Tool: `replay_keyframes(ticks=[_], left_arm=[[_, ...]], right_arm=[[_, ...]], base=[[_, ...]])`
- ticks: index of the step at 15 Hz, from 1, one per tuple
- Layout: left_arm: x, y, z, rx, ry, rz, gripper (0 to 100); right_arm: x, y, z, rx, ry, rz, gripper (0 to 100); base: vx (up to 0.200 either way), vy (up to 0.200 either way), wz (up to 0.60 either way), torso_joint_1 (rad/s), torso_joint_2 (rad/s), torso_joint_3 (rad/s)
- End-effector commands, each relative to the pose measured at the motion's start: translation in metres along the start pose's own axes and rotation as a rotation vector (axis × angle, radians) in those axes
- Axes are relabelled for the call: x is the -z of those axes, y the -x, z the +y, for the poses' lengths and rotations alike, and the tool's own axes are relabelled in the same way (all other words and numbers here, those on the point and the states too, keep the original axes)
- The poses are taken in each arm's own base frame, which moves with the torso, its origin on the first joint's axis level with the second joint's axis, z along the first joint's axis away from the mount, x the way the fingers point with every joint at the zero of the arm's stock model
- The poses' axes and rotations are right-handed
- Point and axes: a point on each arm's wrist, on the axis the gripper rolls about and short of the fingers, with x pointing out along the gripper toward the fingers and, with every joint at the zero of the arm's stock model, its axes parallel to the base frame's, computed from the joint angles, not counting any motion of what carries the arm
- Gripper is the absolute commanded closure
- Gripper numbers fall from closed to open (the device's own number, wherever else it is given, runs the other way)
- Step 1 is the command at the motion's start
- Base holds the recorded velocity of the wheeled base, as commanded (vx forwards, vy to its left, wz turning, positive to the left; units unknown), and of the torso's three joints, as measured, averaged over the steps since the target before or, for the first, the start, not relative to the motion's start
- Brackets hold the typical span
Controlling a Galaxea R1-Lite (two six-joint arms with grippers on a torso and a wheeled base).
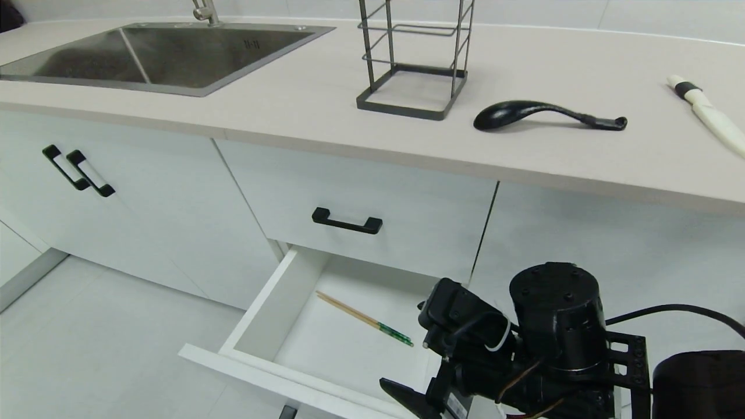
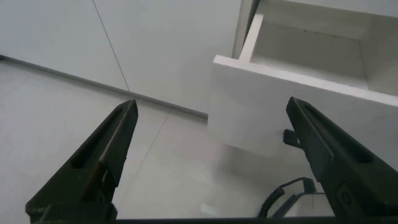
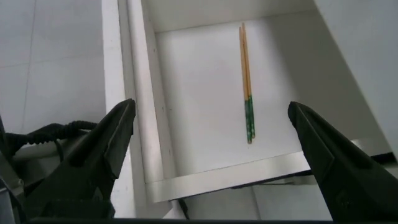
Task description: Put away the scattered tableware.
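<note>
Right tool (image 3: 210,109), spread wide and empty, above the open white drawer (image 1: 279,302) holding wooden green-tipped chopsticks (image 1: 365,319); glossy black curved-handled spoon (image 1: 503,115) on the beige worktop (image 1: 291,110) well beyond it, probably light, stiff and slippery, best pinched mid-handle.

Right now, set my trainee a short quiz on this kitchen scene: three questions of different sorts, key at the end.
1. Multiple choice: the chopsticks lie in A) the sink, B) the open drawer, C) the wire rack.
2. Fill in: the black spoon lies on the ____.
3. True or false: the right gripper is shut on the black spoon.

Key: 1 B. 2 countertop. 3 false: its jaws stand open and empty above the open drawer.
</note>
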Motion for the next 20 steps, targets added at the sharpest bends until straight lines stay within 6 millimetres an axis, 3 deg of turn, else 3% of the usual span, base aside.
replay_keyframes(ticks=[1, 10, 20], left_arm=[[-0.0002, -0.0001, 0.0000, -0.001, 0.001, 0.000, 0], [-0.0002, -0.0001, 0.0000, -0.001, 0.001, 0.000, 0], [-0.0002, -0.0001, 0.0000, -0.001, 0.001, 0.000, 0]], right_arm=[[0.0003, -0.0004, 0.0004, -0.002, 0.001, 0.001, 0], [0.0009, -0.0007, 0.0011, -0.007, 0.000, 0.006, 0], [0.0022, -0.0022, 0.0020, -0.011, 0.000, 0.011, 0]], base=[[0.000, 0.000, 0.00, 0.227, -0.70, -0.251], [0.000, 0.000, 0.00, 0.169, -0.52, -0.198], [0.000, 0.000, 0.00, 0.320, -0.50, -0.238]])
